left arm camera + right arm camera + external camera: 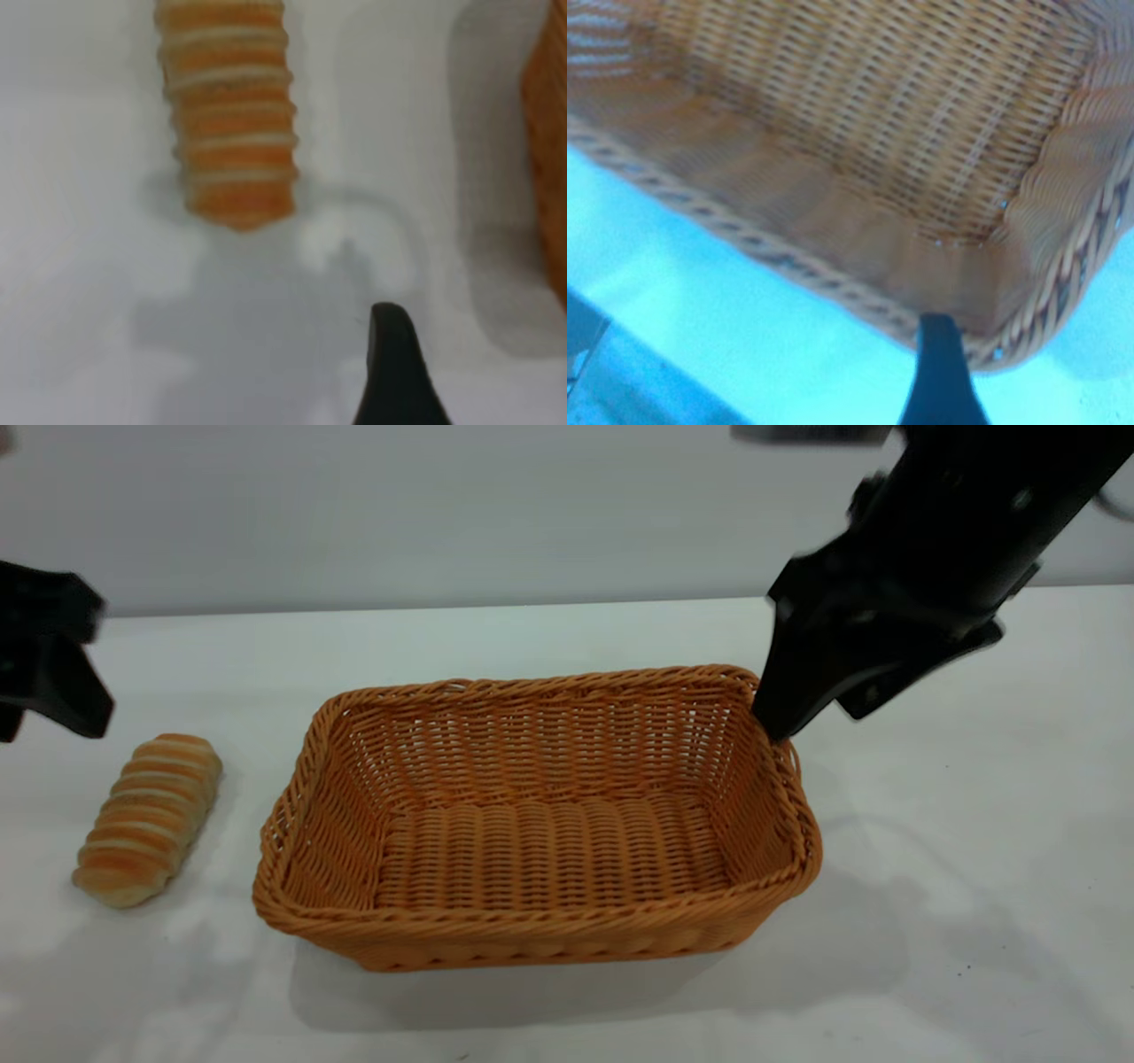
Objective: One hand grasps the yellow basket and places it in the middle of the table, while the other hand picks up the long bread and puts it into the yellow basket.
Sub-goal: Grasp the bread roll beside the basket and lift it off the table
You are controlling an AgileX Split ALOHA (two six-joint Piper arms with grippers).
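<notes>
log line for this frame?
right claw: at yellow basket rim corner | left claw: above long bread | bread: on table

Non-task stuff: plain grey-white wall (399, 514) running behind the far edge, full width of the exterior view. Grey cable (1118, 506) at the right edge, in front of the wall. Blurred dark-grey object (811, 432) at the top edge; can't tell what it is.

Orange-tan woven yellow basket (532, 841), orange-and-cream striped long bread (149, 817), white table (974, 824).
</notes>
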